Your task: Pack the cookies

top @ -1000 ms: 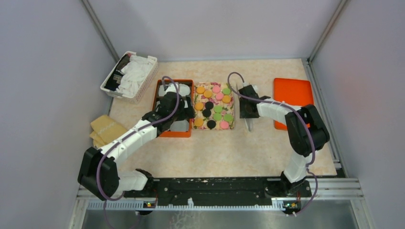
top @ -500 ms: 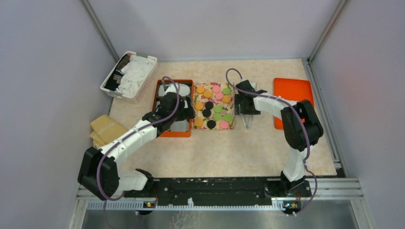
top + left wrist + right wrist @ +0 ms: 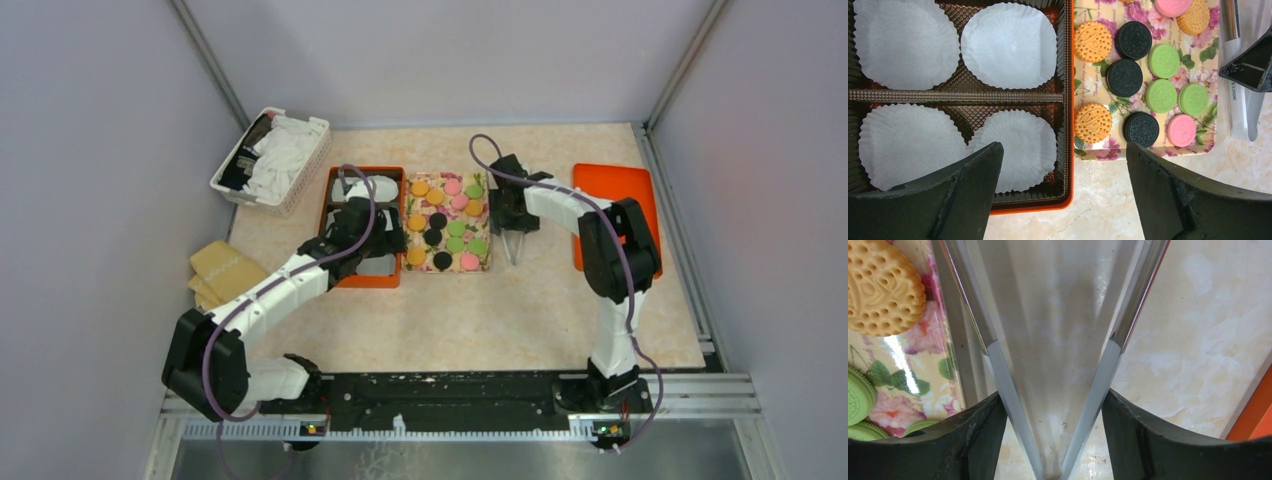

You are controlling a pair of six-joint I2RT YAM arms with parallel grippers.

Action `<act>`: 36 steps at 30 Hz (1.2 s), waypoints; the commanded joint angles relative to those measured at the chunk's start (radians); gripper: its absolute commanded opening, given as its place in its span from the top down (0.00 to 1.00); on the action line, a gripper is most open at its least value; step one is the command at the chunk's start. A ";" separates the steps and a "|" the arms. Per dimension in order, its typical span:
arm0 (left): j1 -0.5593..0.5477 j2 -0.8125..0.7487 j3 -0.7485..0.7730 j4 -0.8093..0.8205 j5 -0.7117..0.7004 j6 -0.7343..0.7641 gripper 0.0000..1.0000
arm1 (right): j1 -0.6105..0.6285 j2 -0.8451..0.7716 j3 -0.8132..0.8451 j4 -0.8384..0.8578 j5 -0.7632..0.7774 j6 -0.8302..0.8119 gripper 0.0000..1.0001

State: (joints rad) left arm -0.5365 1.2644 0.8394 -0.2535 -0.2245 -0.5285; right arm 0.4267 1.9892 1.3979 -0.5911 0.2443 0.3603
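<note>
You have the cookies (image 3: pixel 1124 77) lying on a tray (image 3: pixel 1113 103) at mid-table. Just left of it sits a box (image 3: pixel 1068 125) with six paper cups (image 3: pixel 1008 45) inside. Tongs (image 3: pixel 514 250) lie right of the tray, a board (image 3: pixel 612 190) farther right, and a basket (image 3: pixel 312 165) behind the box.

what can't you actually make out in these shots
- tongs tips: right wrist view, cut by top edge
- orange box: top view, left arm covers most of it
- basket contents: top view, too small
- right fingers: clamping the tongs or just around them, unclear in every view
</note>
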 commanded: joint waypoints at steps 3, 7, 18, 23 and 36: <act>0.001 -0.031 -0.023 0.046 0.011 -0.014 0.01 | -0.011 0.107 -0.033 -0.056 0.009 -0.014 0.33; 0.002 -0.026 -0.025 0.053 0.020 -0.020 0.01 | -0.011 0.100 -0.059 -0.056 0.005 -0.014 0.25; 0.002 -0.011 -0.023 0.064 0.042 -0.028 0.01 | -0.010 0.111 -0.095 -0.042 -0.020 -0.014 0.25; 0.002 -0.013 -0.022 0.061 0.040 -0.028 0.01 | -0.010 0.115 -0.060 -0.062 -0.008 -0.019 0.49; 0.002 -0.012 0.013 0.052 0.049 -0.016 0.01 | -0.004 -0.176 -0.035 -0.077 0.138 -0.026 0.75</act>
State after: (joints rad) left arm -0.5365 1.2610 0.8234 -0.2325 -0.1864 -0.5488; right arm 0.4179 1.9408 1.3457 -0.6086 0.3027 0.3576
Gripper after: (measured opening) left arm 0.987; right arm 0.293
